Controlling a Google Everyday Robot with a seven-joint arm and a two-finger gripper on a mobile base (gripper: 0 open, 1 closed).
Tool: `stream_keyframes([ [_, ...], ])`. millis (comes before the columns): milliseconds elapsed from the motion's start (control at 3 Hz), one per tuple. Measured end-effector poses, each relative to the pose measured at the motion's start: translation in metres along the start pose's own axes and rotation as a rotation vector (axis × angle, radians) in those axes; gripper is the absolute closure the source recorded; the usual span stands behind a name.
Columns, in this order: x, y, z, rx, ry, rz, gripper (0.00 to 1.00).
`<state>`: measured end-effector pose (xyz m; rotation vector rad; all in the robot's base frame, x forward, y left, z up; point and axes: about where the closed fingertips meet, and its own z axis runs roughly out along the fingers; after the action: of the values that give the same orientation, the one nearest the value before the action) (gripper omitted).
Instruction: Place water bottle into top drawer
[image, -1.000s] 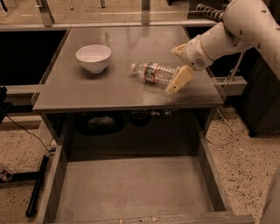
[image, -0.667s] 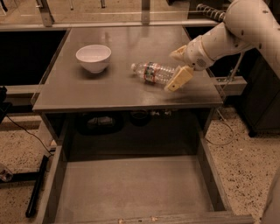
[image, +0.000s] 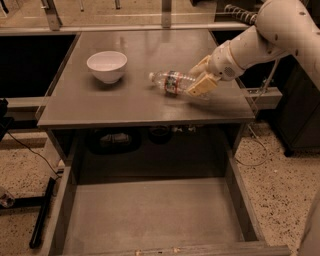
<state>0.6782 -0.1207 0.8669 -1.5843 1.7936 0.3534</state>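
The water bottle, clear with a white cap and a red-and-dark label, lies on its side on the grey table, cap pointing left. My gripper comes in from the right and is at the bottle's base end, with one tan finger in front of it and the other behind. The fingers are still closing on the bottle, which still rests on the table. The top drawer is pulled out wide below the table's front edge, and its flat grey bottom is bare.
A white bowl stands on the table left of the bottle. Dark items sit on the shelf under the tabletop. A cable and a black stand leg lie on the speckled floor at the left.
The two fingers have drawn closer together around the bottle's base end. The bottle and the bowl have not moved.
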Motion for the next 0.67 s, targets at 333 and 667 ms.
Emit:
stream_keyframes([
  [333, 0.0, 0.0, 0.0, 0.0, 0.0, 0.0, 0.88],
  [667, 0.0, 0.0, 0.0001, 0.0, 0.0, 0.0, 1.0],
])
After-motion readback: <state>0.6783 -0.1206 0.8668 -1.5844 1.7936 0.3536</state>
